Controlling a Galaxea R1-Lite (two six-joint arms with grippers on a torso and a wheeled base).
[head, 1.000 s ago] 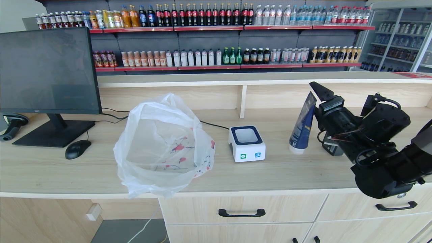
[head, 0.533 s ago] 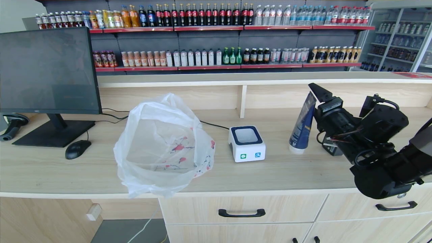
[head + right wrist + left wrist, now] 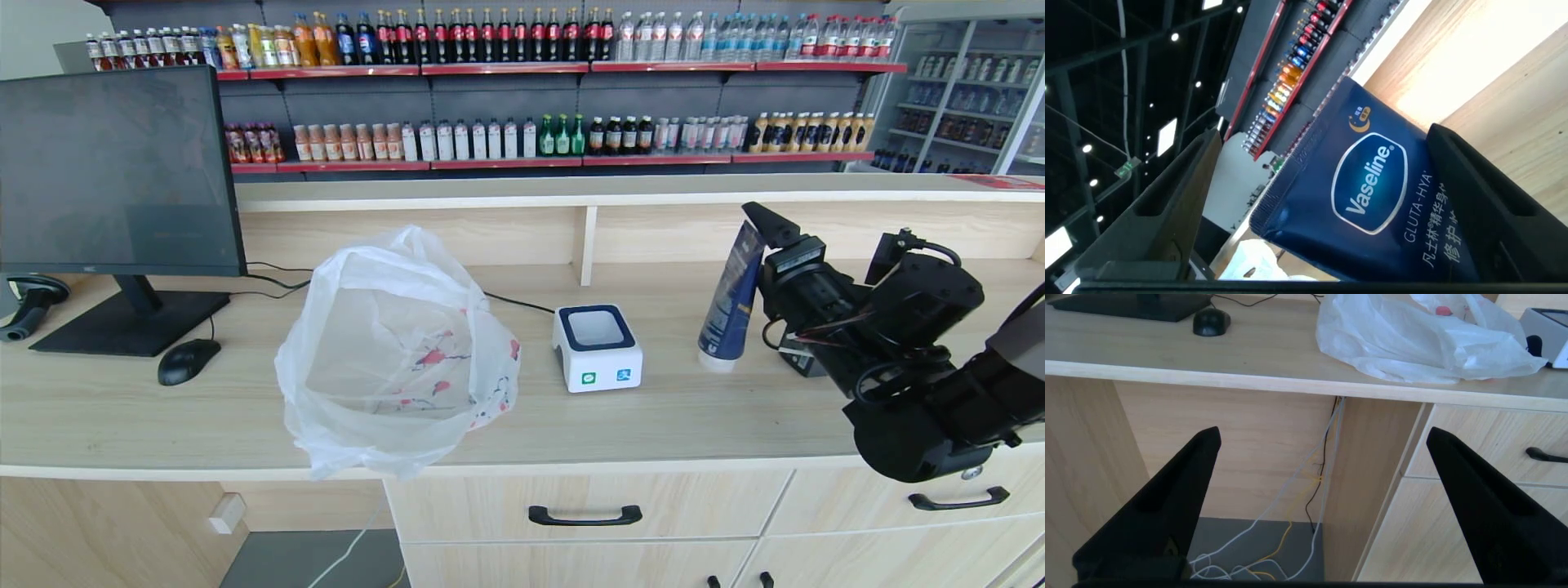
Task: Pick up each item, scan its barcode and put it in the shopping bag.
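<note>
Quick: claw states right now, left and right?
Left claw: open, empty.
Right claw: open, straddling the upright dark blue plastic tube, not closed on it.

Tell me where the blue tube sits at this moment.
In the head view the blue tube stands cap-down on the right part of the counter, just right of the white scanner, between the open fingers of the right gripper.
</note>
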